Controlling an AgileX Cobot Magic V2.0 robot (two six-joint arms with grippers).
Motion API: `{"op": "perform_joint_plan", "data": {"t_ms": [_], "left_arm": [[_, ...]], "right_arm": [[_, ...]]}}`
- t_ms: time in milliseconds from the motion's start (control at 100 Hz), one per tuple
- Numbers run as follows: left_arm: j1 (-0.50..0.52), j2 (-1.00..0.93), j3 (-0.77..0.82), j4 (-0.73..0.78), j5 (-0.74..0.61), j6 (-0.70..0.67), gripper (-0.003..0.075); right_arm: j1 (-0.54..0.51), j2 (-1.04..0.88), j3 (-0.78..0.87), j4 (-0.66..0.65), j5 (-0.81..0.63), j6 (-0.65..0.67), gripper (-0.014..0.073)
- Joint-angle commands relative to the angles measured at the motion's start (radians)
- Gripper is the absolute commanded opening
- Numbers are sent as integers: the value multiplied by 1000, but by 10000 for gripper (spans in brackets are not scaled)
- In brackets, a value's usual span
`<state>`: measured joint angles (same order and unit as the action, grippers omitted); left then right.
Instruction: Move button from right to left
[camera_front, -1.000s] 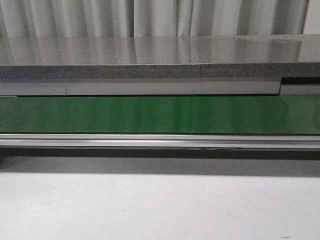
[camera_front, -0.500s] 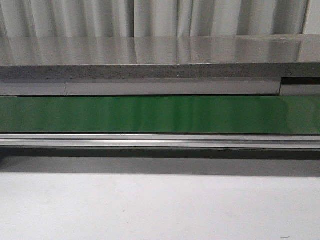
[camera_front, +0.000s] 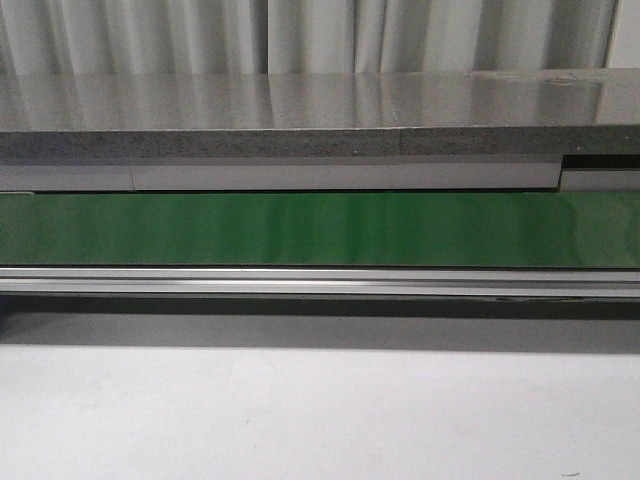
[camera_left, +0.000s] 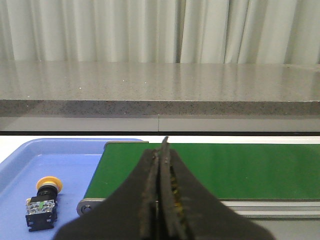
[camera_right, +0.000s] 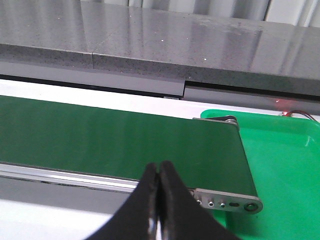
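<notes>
The button (camera_left: 44, 202), with a yellow-orange round head and a dark blocky body, lies in the blue tray (camera_left: 75, 160) in the left wrist view, beside the end of the green conveyor belt (camera_left: 215, 167). My left gripper (camera_left: 161, 150) is shut and empty, held over the belt's end, apart from the button. My right gripper (camera_right: 158, 170) is shut and empty, in front of the belt's (camera_right: 115, 140) other end near the green tray (camera_right: 280, 170). Neither gripper nor the button shows in the front view.
The green belt (camera_front: 320, 228) runs across the front view with an aluminium rail (camera_front: 320, 282) in front of it. A grey stone shelf (camera_front: 300, 115) with curtains behind stands beyond the belt. White table surface (camera_front: 320, 410) lies nearest.
</notes>
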<state>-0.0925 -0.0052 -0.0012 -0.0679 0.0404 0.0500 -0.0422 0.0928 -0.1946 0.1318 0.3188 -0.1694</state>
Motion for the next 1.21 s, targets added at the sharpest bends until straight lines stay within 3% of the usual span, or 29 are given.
{"op": "perform_joint_plan", "data": {"t_ms": [0, 180, 370, 540, 1200], "left_arm": [[0, -31, 45, 0, -79, -11, -20], [0, -31, 45, 0, -79, -11, -20], [0, -31, 45, 0, -79, -11, -20], [0, -31, 45, 0, -79, -11, -20], [0, -31, 45, 0, -79, -11, -20]], "right_arm": [[1, 13, -22, 2, -80, -12, -67], [1, 13, 33, -58, -193, 12, -67], [1, -24, 143, -279, -400, 287, -67], [1, -126, 208, -300, -362, 323, -67], [2, -122, 208, -296, -358, 322, -67]]}}
